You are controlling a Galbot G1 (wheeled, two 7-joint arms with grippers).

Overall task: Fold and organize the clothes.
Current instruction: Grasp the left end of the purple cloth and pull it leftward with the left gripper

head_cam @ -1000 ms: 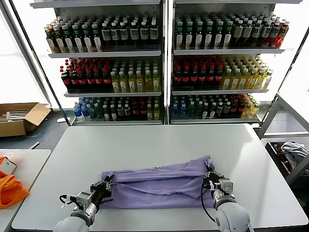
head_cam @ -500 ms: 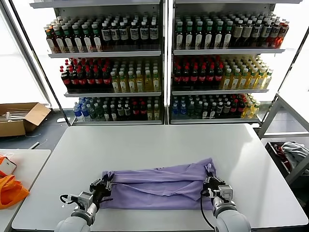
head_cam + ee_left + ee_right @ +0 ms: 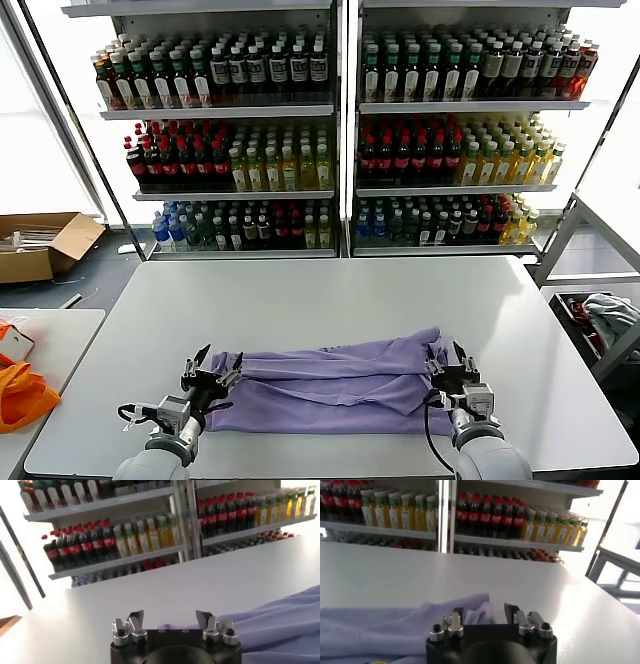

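Note:
A lavender T-shirt lies folded into a long band across the near part of the white table. My left gripper is open at the band's left end, its jaws spread over the fabric edge. My right gripper is open at the band's right end. In the left wrist view the left gripper stands open, with the shirt to one side. In the right wrist view the right gripper stands open with a fold of the shirt just ahead of it.
Shelves of bottles stand behind the table. An orange fabric lies on a side table at the left. A cardboard box sits on the floor at the left. A grey-white clothing heap sits in a bin at the right.
Both grippers were shut on the shirt's ends and have opened, letting the fabric go. The upper fold has settled onto the lower layer. Both grippers rose slightly.

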